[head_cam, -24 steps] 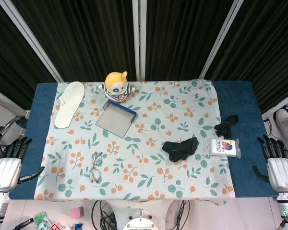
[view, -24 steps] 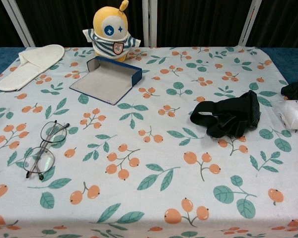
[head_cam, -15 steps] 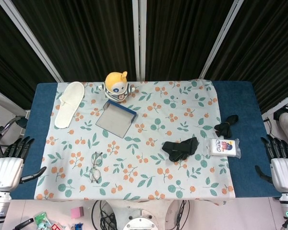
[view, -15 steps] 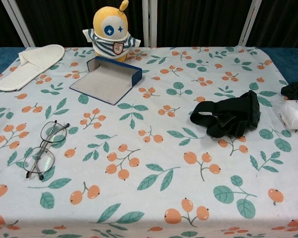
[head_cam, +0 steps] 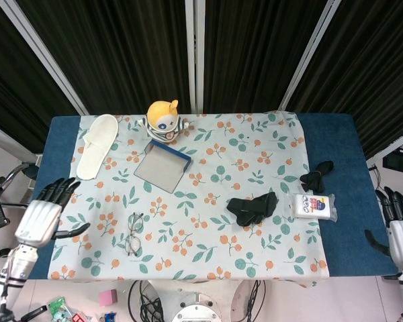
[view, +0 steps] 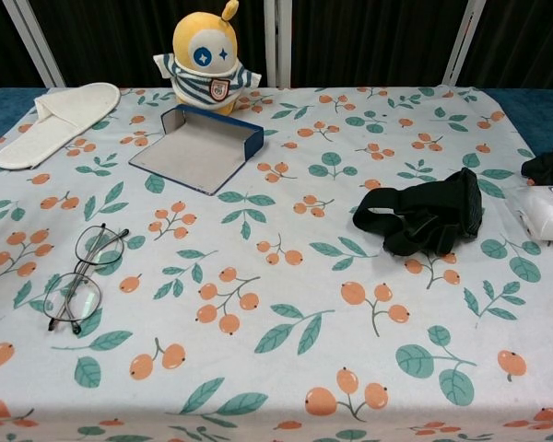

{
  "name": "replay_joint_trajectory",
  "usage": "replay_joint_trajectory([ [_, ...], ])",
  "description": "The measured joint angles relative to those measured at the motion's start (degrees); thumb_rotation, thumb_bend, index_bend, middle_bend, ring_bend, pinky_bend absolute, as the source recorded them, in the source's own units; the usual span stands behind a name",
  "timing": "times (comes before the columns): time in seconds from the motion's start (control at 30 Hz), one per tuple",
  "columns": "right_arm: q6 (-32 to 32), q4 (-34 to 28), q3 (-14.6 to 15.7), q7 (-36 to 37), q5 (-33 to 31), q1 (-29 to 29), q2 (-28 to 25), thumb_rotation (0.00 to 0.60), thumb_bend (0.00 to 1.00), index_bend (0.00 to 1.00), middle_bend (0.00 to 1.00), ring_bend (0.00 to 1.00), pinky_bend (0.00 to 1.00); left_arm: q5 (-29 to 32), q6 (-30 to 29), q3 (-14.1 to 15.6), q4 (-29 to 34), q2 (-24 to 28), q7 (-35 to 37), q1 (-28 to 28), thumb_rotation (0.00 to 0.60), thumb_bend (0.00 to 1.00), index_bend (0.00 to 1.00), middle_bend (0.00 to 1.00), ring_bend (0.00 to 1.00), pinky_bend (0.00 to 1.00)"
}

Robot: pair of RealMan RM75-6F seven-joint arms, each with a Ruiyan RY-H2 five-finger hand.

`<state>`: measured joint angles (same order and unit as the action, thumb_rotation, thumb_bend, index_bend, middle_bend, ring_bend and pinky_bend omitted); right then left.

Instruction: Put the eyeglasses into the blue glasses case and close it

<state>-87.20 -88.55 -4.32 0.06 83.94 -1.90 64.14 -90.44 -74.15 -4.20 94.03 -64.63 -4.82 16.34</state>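
Thin-framed eyeglasses (head_cam: 133, 233) (view: 81, 276) lie folded on the patterned cloth near the table's front left. The blue glasses case (head_cam: 162, 166) (view: 199, 147) lies open and flat behind them, grey lining up, just in front of the yellow toy. My left hand (head_cam: 43, 215) hovers over the table's left edge, fingers spread, holding nothing, a short way left of the eyeglasses. Off the right edge, my right hand (head_cam: 401, 233) is also spread and empty. Neither hand shows in the chest view.
A yellow plush toy (head_cam: 164, 120) (view: 205, 52) stands behind the case. A white slipper (head_cam: 97, 145) (view: 54, 110) lies at the back left. Black cloth (head_cam: 252, 207) (view: 425, 217), a second black item (head_cam: 317, 174) and a white packet (head_cam: 315, 206) lie on the right.
My left hand has moved rightward onto the table's left edge, closer to the eyeglasses. My right hand has drifted slightly further right, off the table.
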Motion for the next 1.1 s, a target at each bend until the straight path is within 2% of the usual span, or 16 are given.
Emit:
replay_joint_trajectory([
  [0.1, -0.9, -0.2, 0.0, 0.7, 0.2, 0.6, -0.7, 0.600, 0.18, 0.00, 0.00, 0.00, 0.00, -0.1, 5.2, -1.5, -1.3, -1.1, 1.5, 4.8, 0.179, 0.12, 0.06, 0.04, 0.05, 0.15],
  [0.27, -2.4, -0.6, -0.3, 1.5, 0.1, 1.5, -1.4, 0.600, 0.19, 0.00, 0.00, 0.00, 0.00, 1.0, 14.7, -4.0, -6.0, -5.0, 6.3, 13.1, 0.183, 0.15, 0.06, 0.04, 0.05, 0.15],
  [0.43, -3.1, -0.7, -0.2, 2.2, -0.3, 2.4, -1.7, 0.600, 0.19, 0.00, 0.00, 0.00, 0.00, 3.5, 22.6, -6.2, -13.7, -11.6, 9.6, 21.2, 0.185, 0.17, 0.06, 0.04, 0.05, 0.15],
  [0.67, -3.1, -0.1, -0.6, 3.0, -1.2, 2.9, -1.5, 0.600, 0.19, 0.00, 0.00, 0.00, 0.00, 5.1, 27.5, -7.6, -21.3, -17.8, 11.5, 27.9, 0.200, 0.20, 0.06, 0.04, 0.05, 0.15],
  [0.77, -2.9, 0.0, -0.7, 3.0, -1.4, 2.9, -1.4, 0.600, 0.19, 0.00, 0.00, 0.00, 0.00, 5.5, 28.9, -7.9, -24.2, -20.2, 11.7, 30.3, 0.225, 0.21, 0.06, 0.05, 0.05, 0.15],
  [1.1, -1.9, 0.7, -1.1, 4.1, -2.2, 2.8, -1.3, 0.600, 0.20, 0.00, 0.00, 0.00, 0.00, 10.2, 36.8, -8.9, -33.5, -27.3, 8.2, 38.3, 0.274, 0.25, 0.06, 0.04, 0.05, 0.18],
])
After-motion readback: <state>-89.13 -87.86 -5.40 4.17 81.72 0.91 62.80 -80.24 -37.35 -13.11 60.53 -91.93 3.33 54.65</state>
